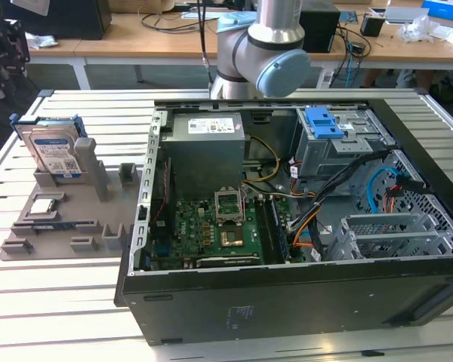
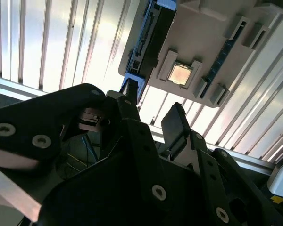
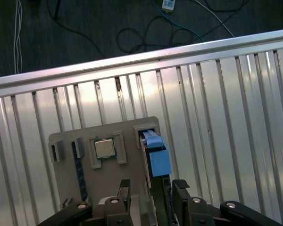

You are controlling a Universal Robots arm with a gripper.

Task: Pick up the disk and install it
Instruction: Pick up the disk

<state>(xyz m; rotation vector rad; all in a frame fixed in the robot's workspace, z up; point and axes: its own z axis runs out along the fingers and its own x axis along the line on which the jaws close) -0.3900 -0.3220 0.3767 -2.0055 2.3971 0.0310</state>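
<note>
The disk (image 1: pixel 54 151) stands upright on edge in a slot of the grey holder (image 1: pixel 98 226), at the exterior view's left, silver with a white-and-blue label and a blue carrier. Both wrist views look down on it edge-on: the disk (image 3: pixel 155 153) shows its blue carrier end, and the disk (image 2: pixel 148 42) shows as a dark edge with blue trim. My gripper (image 3: pixel 151 186) hangs well above the holder, open, its two black fingers (image 3: pixel 124 188) apart with nothing held. In the second wrist view the gripper (image 2: pixel 151 115) lines up roughly with the disk's edge.
An open computer case (image 1: pixel 287 302) lies at the exterior view's right, with a blue-fronted drive bay (image 1: pixel 323 121) at its back. On the holder lie a small square chip (image 3: pixel 104 148) and a memory stick (image 1: pixel 57 225). The table is slatted aluminium (image 3: pixel 217 117).
</note>
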